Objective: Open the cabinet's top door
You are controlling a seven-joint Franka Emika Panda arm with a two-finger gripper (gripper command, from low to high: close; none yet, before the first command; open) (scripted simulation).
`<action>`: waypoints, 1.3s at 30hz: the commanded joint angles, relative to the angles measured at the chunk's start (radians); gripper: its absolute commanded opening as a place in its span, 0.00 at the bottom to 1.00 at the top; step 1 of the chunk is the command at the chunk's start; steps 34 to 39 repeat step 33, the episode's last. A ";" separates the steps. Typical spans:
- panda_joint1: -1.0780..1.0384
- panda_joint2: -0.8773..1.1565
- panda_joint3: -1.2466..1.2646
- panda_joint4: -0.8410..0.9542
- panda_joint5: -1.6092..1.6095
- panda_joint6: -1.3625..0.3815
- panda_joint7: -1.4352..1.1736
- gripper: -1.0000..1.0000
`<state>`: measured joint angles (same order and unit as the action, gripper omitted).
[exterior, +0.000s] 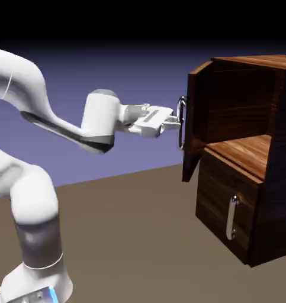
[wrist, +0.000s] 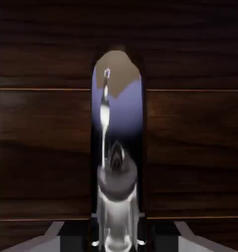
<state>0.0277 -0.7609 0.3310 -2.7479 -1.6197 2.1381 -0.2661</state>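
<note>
Jaws clamped on the bar handle (wrist: 118, 211) of the top door (exterior: 195, 106). Top door open; lower door (exterior: 219, 189) closed.

Brown, matte counter (exterior: 130, 228) lies below the tool (exterior: 176, 123), surface plain; its far edge slants up toward the exterior view's right. Backdrop (exterior: 142, 74) behind the tool: blue-violet, no pattern, darkening to black well above it. In the hand view, a thin blue-violet strip of backdrop, far out to the tool's side.
</note>
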 commanded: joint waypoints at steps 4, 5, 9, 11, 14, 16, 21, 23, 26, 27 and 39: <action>0.019 0.035 0.116 0.038 0.170 -0.166 -0.035 0.00; 0.020 0.049 0.146 0.053 0.208 -0.210 -0.040 0.00; 0.012 0.122 0.262 0.130 0.337 -0.384 -0.046 0.00; -0.002 0.167 0.319 0.177 0.389 -0.471 -0.042 0.00; -0.031 0.244 0.402 0.256 0.451 -0.601 -0.030 0.00; -0.055 0.300 0.457 0.312 0.483 -0.688 -0.017 0.00; -0.119 0.457 0.587 0.457 0.526 -0.906 0.030 0.00; -0.138 0.527 0.632 0.514 0.530 -0.993 0.054 0.00; -0.151 0.636 0.685 0.594 0.526 -1.119 0.096 0.00; -0.149 0.672 0.696 0.618 0.523 -1.159 0.111 0.00; -0.080 0.889 0.711 0.774 0.500 -1.392 0.204 0.00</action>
